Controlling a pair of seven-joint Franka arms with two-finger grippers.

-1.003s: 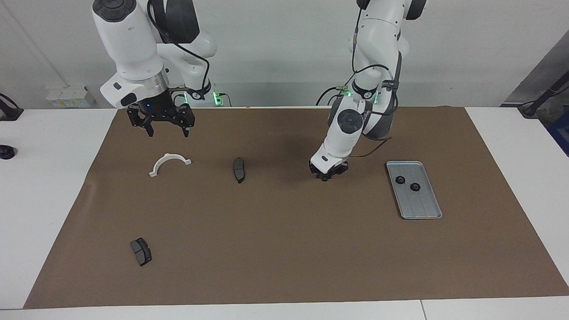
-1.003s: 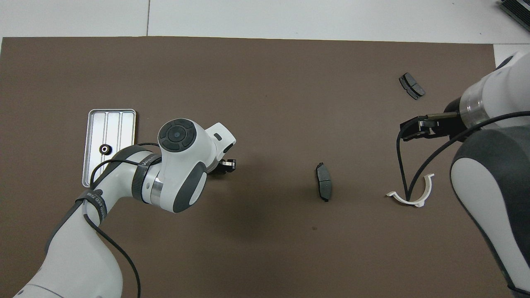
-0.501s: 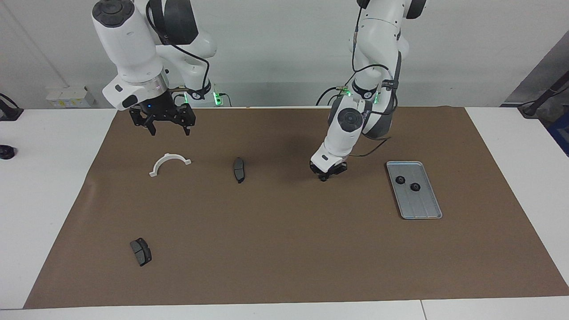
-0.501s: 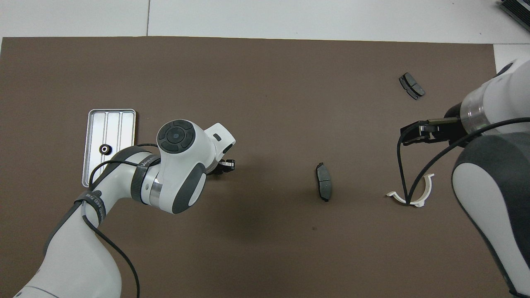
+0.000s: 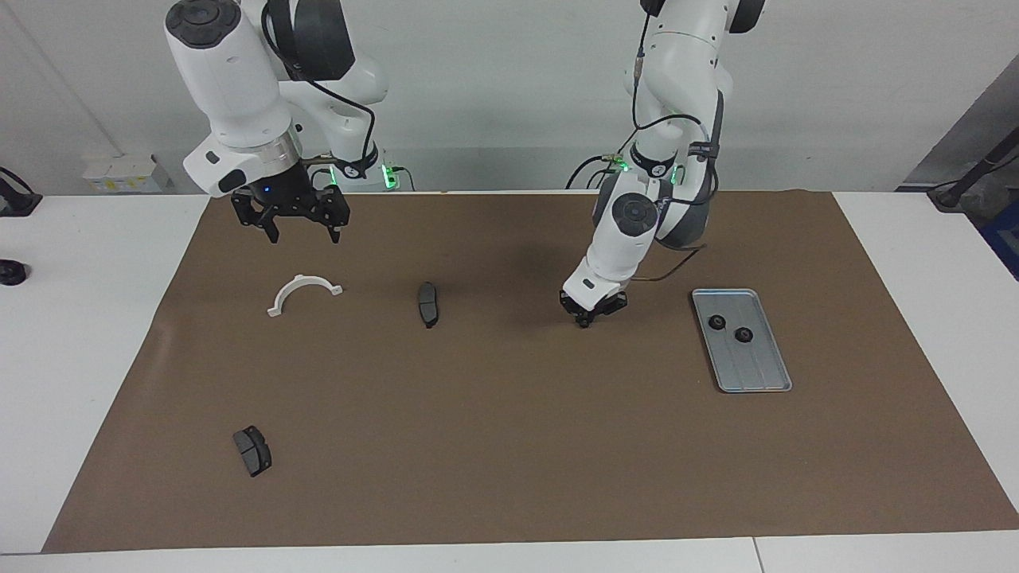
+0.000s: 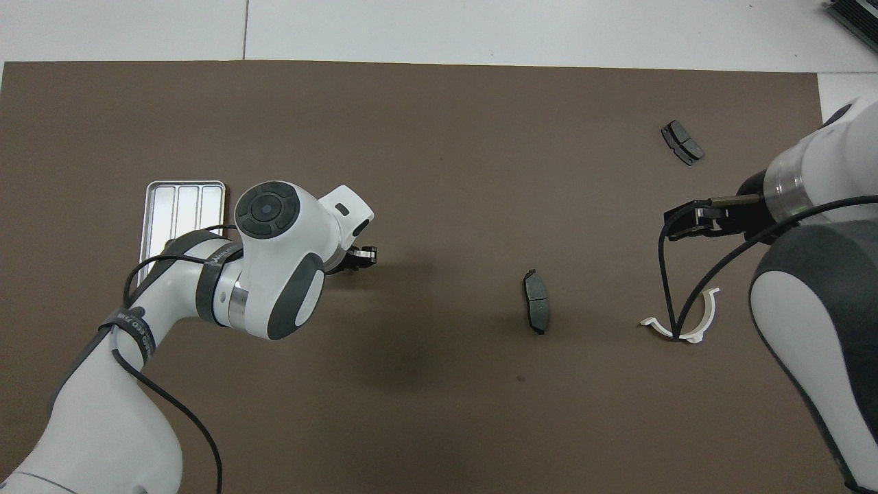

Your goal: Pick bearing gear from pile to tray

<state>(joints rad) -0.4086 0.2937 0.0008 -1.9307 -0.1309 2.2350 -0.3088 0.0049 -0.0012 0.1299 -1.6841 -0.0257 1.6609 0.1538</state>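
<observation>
The silver ribbed tray (image 5: 758, 374) lies on the brown mat toward the left arm's end and holds two black gears (image 5: 716, 322) (image 5: 743, 334). In the overhead view the left arm covers part of the tray (image 6: 180, 202) and hides its gears. My left gripper (image 5: 587, 318) hangs just over the mat beside the tray, toward the table's middle. Its fingers are drawn together on a small dark part that looks like a black gear. It also shows in the overhead view (image 6: 358, 257). My right gripper (image 5: 302, 236) waits open and empty in the air over the white half-ring (image 5: 302, 290).
One dark brake pad (image 5: 427, 303) lies mid-mat between the half-ring and the left gripper. A second pad (image 5: 252, 450) lies far from the robots toward the right arm's end. The mat (image 5: 509, 446) covers most of the white table.
My left gripper closed its fingers, rose slightly off the mat and moved a little toward the tray. The left arm now covers the tray's gear in the overhead view. The right gripper stayed about where it was.
</observation>
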